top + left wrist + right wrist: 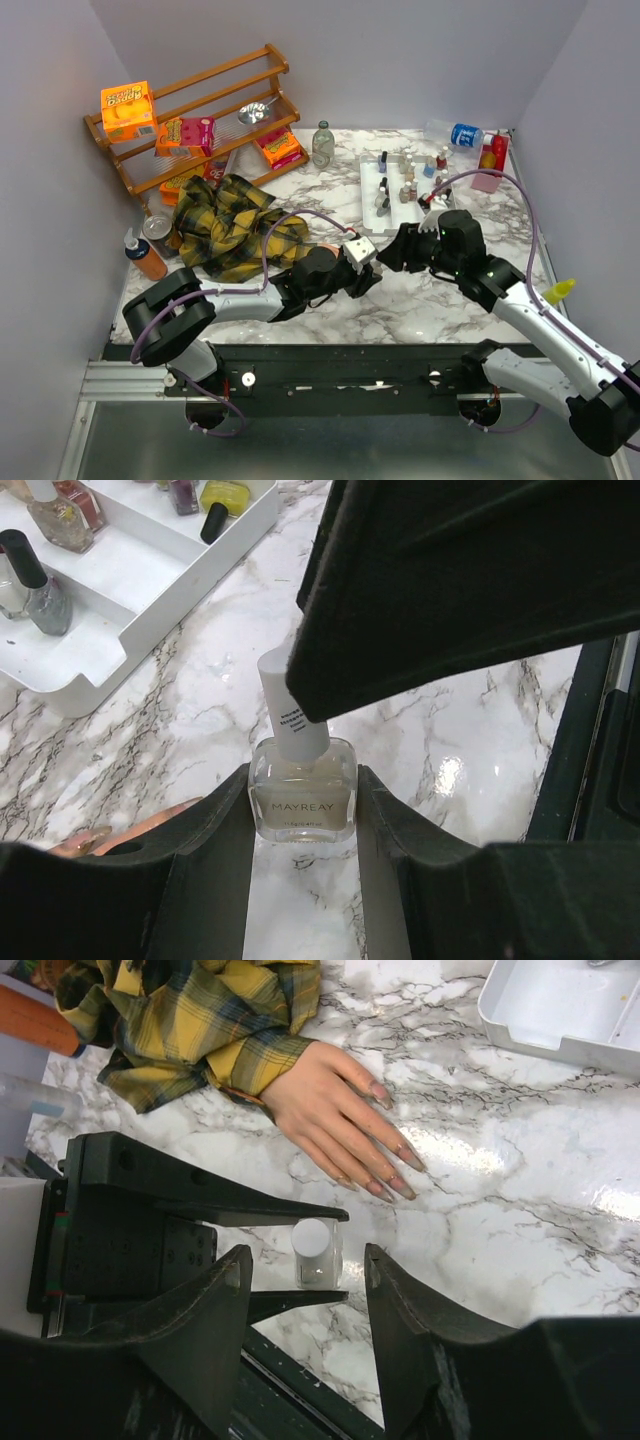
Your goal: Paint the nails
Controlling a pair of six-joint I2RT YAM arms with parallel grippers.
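My left gripper (305,830) is clenched on a square clear polish bottle (303,800), one finger on each flat side, holding it upright above the marble table (520,1220). My right gripper (306,1260) is released: its jaws stand apart on either side of the bottle's white cap (312,1237), with a gap showing on both sides.

The nails (408,1157) are on the mannequin hand (320,1100), which lies palm down just beyond the bottle, coming out of a plaid sleeve (200,1020). I count four fingers with pinkish-brown tips, and the thumb is in sight too. Only the right wrist view shows the hand properly. From the top camera both arms cover it, leaving a sliver of peach. In the left wrist view the right gripper's dark body blocks the top of the cap.

A white tray (372,185) sits behind the grippers. It holds about nine small bottles, though they are too small from above to count surely. The left wrist view shows at least six of them.

At the far left is one wooden rack (205,95) carrying four bright boxes and a metal scoop (255,112). An orange squeeze bottle (146,257) and a can (158,230) stand beside the shirt. One glass bottle (322,145) and one water bottle (455,133) are at the back.
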